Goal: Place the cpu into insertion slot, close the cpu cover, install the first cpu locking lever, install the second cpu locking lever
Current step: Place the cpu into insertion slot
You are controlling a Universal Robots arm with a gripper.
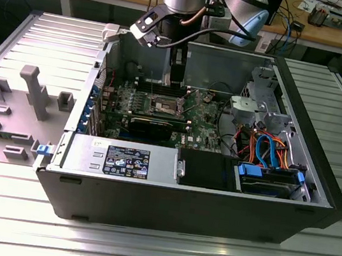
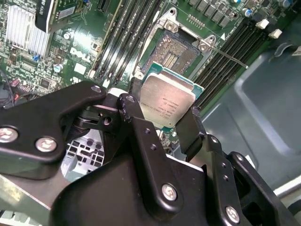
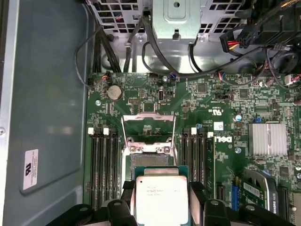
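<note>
From where I stand, the gripper [image 2: 162, 110] is closed to about the chip's width. Its two black fingers [image 2: 190, 125] pinch the cpu [image 2: 167, 98] by opposite edges, silver face up. In both wrist views the chip hangs over the green motherboard [image 3: 221, 101], close to the insertion slot [image 3: 149, 161] but not in it, and most of the dark pin field lies bare. The cpu cover [image 3: 148, 123] is swung up off the socket, so nothing seems to block the way. In the exterior view the arm reaches down into the open computer case [image 1: 177, 213], toward its far wall.

To do this step well, I judge the chip has to be squared up with the socket's silver rim and kept level. It should go straight down with no sideways drag, since pins that fine would likely bend. The grip should give way only once the chip sits flat inside the rim.
</note>
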